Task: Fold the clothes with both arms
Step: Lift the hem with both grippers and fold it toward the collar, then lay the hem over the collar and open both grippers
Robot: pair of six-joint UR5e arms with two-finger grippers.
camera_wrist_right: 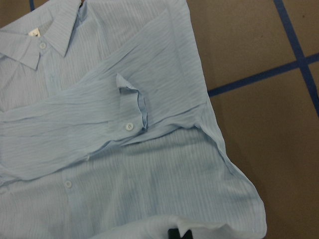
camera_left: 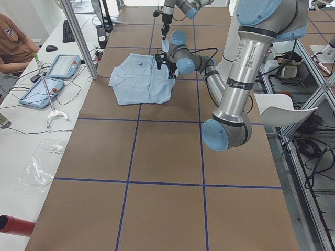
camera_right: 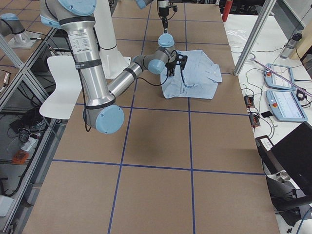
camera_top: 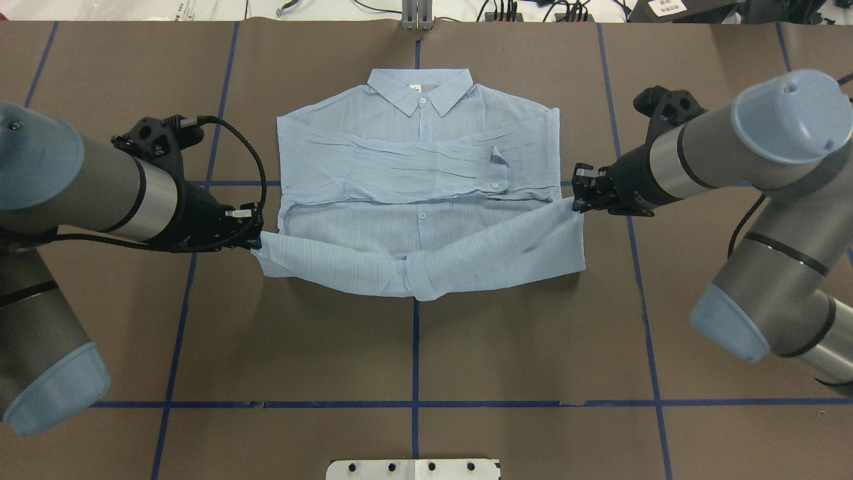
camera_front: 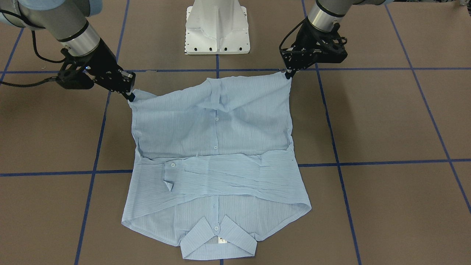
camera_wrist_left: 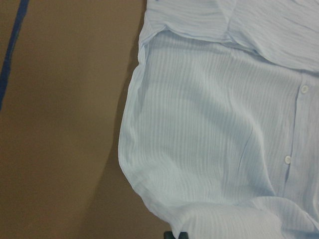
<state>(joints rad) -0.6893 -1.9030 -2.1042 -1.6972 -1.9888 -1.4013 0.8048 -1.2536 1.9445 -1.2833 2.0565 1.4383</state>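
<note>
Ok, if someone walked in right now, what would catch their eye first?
A pale blue shirt lies spread face up on the brown table, sleeves folded across its chest. The left gripper and right gripper each pinch a bottom corner, holding the hem raised off the table.

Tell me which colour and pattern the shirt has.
The shirt is pale blue with fine stripes, clearest in the left wrist view.

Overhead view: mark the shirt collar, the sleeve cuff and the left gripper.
shirt collar (camera_top: 441, 93), overhead view, leaf beside the top button.
sleeve cuff (camera_top: 500, 172), overhead view, fabric above its button.
left gripper (camera_top: 256, 242), overhead view, between the jaws at the hem corner.
</note>
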